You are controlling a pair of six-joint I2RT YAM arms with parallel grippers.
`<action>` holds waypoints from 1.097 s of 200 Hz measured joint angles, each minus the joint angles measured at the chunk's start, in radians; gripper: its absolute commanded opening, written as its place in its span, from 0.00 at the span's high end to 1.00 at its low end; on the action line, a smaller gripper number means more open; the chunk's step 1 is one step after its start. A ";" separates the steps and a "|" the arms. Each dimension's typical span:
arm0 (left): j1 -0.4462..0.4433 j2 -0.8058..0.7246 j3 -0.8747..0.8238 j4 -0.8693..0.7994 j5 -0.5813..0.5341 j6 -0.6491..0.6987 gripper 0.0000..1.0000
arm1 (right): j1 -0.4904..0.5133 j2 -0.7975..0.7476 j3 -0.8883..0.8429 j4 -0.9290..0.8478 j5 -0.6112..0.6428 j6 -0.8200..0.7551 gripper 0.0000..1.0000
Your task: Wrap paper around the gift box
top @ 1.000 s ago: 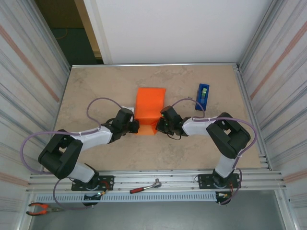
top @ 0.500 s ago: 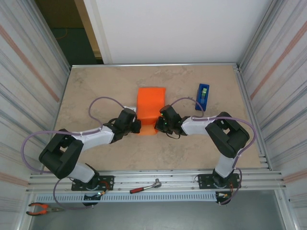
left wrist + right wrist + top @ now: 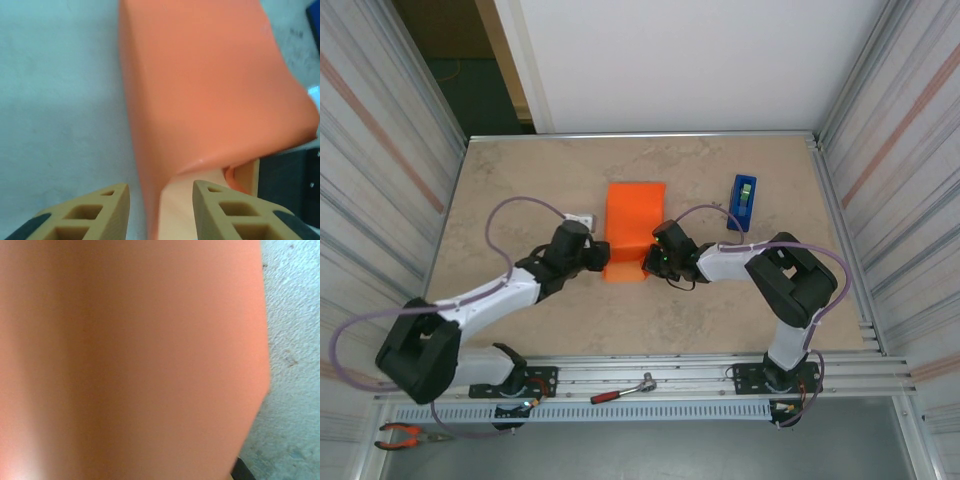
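Observation:
The orange paper (image 3: 633, 228) lies folded over the gift box at the table's middle. In the left wrist view the paper (image 3: 210, 85) arches up and a pale orange flap of it shows under its near edge. My left gripper (image 3: 594, 255) (image 3: 160, 202) sits at the paper's left front side, open, with the paper's edge between its fingers and touching neither. My right gripper (image 3: 654, 262) is at the paper's right front corner. The paper (image 3: 135, 360) covers its fingers, so I cannot see whether they pinch it.
A blue tape dispenser (image 3: 743, 200) stands to the right of the paper. A small white item (image 3: 582, 216) lies just left of the sheet. A red-handled tool (image 3: 623, 390) and pliers (image 3: 404, 435) rest on the near rail. Metal walls close in both sides.
My left gripper has opened and let go of the paper, and the left arm has swung out to the left. The right arm has stayed put.

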 measured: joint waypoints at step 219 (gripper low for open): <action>0.027 0.271 -0.034 0.109 0.255 -0.033 1.00 | 0.000 0.002 -0.007 0.019 -0.003 0.000 1.00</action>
